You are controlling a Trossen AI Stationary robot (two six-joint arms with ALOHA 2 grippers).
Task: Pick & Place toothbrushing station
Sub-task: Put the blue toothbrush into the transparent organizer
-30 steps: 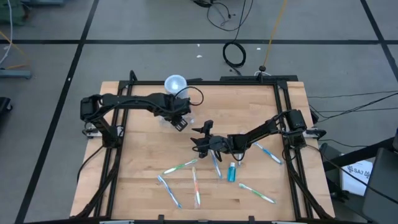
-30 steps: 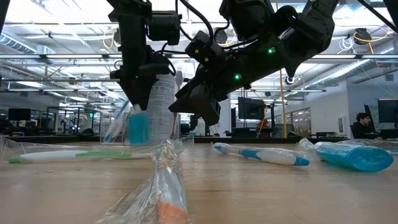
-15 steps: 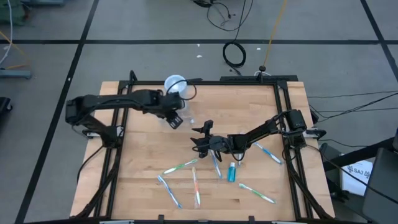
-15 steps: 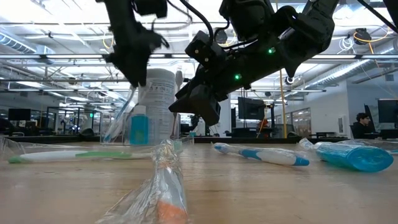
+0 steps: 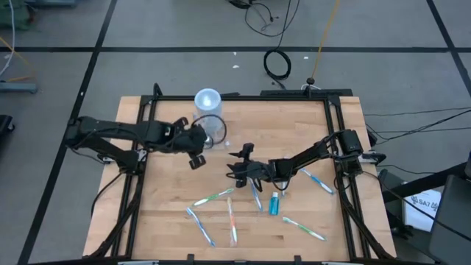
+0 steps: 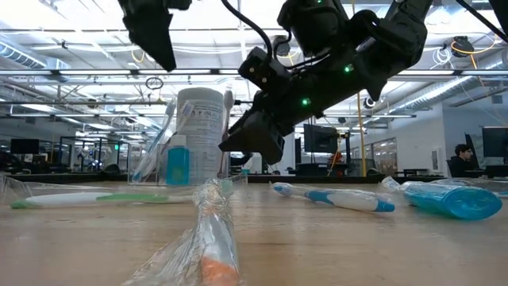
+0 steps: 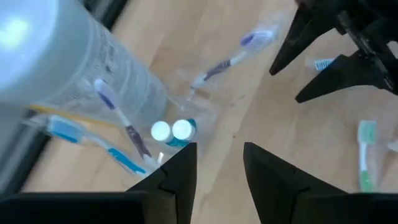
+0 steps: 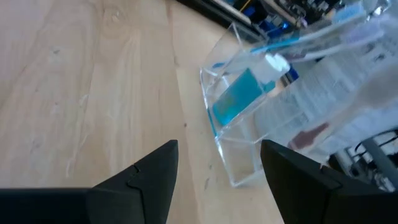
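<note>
The toothbrushing station [image 5: 209, 110], a tall clear plastic cylinder with a pale round top joined to a low clear tray part, is seen standing upright near the far edge of the light wooden table [image 5: 169, 221], left of centre. In the low view its long axis is shown as vertical, and a teal tube and slanting toothbrushes are seen held in the tray part [image 6: 171, 163].

The left gripper [image 5: 196, 149] is found just near and slightly left of the station, raised above the table. Nothing is held between its dark fingers [image 7: 180, 171]: in the left wrist view they are seen parted, with bare wood in the gap, and the station lies beyond them, clear of both.

The right gripper [image 5: 237, 163] is seen near the table's centre, to the right of the station and on its near side. Its fingers [image 8: 152, 171] are spread wide and nothing is grasped; in the right wrist view the clear tray part [image 8: 239, 134] is framed just ahead of the opening.

The station lies to the far left of the right gripper, with its tray part facing the open jaws, while the left gripper stands closer to the cylinder but off to its near side. A level approach across the upright axis would likely be called for only if the station were to be grasped, since a push high on the cylinder could tip it.

Loose toothbrushes [image 5: 215, 196] and a small teal tube [image 5: 274, 203] are scattered over the near half of the table.
</note>
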